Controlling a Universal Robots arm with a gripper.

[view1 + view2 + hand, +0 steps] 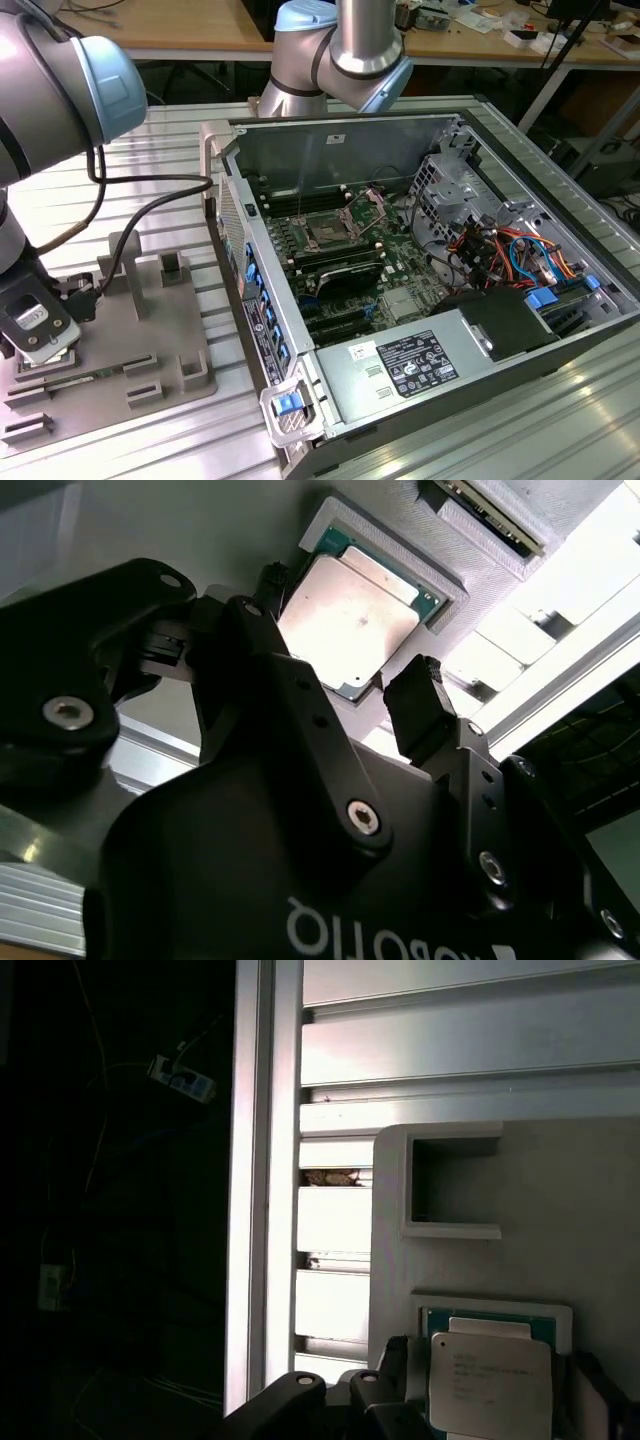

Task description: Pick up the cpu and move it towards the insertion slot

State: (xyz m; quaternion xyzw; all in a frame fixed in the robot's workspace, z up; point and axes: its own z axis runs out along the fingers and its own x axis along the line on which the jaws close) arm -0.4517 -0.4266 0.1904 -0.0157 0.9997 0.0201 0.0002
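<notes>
The cpu (345, 615), a thin square chip with a silvery top, lies flat in a recess of the grey holder plate (375, 530). In both wrist views my gripper (345, 640) hangs over it, open, one black finger (418, 705) close beside each of two opposite edges. The first wrist view shows the cpu (490, 1380) seated in its pocket between the fingertips of the gripper (498, 1370). In the exterior view the gripper (38, 335) is low over the holder plate (150, 320) at the exterior view's left. The insertion slot (330, 232) sits on the motherboard inside the open computer case, its metal frame raised.
The computer case (400, 400) lies open to the exterior view's right of the holder, its side wall (245, 270) between them. A power supply (410, 365), coloured cables (500, 250) and a drive cage (450, 180) surround the board. A black cable (140, 215) trails from the arm. Ribbed aluminium table (450, 1020) underneath.
</notes>
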